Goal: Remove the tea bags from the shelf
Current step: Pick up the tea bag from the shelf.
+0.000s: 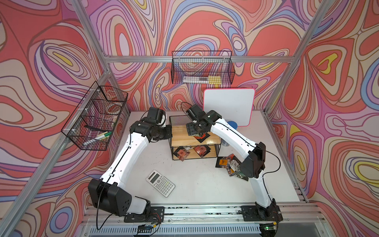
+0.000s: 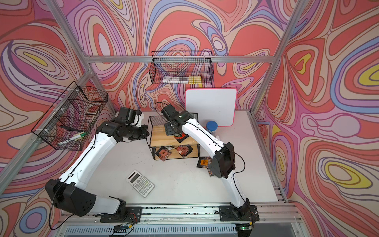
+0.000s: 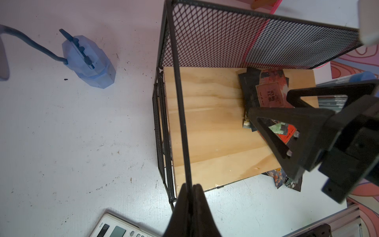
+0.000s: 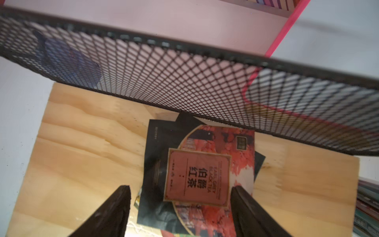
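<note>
- One black wire basket (image 1: 95, 121) hangs on the left wall, up off the table (image 1: 196, 184).
- The left fingers (image 3: 202, 207) are squeezed tight together on the thin black wire at the left edge of the shelf (image 1: 180, 136).
- One white calculator (image 1: 160, 183) lies in front, well apart from the shelf. The table between them is bare, so there is room to move.
- The shelf has two wooden boards. The left half of the top board is bare wood. A black mesh wall stands along its back edge.
- Two lower tea bags (image 1: 202, 150) lie on the bottom board. Both are black with red and orange pictures. The left one pokes out past the front edge.
- The tea bags (image 4: 196, 174) on the top board sit in a small stack on the right half, close to the mesh. The top one is shiny red with a pink label. Black ones peek out under it. I cannot tell how many there are.
- The right fingers (image 4: 114, 209) stand wide apart over that stack, one on each side of the red bag. They hold nothing.
- A second basket (image 1: 203, 67) hangs on the back wall.
- One whiteboard (image 1: 228, 106) leans at the back, with one blue-lidded jar (image 2: 211, 125) just in front.
- A pile (image 1: 223, 162) of tea bags lies on the table right of the shelf. The right arm hides part of it.
</note>
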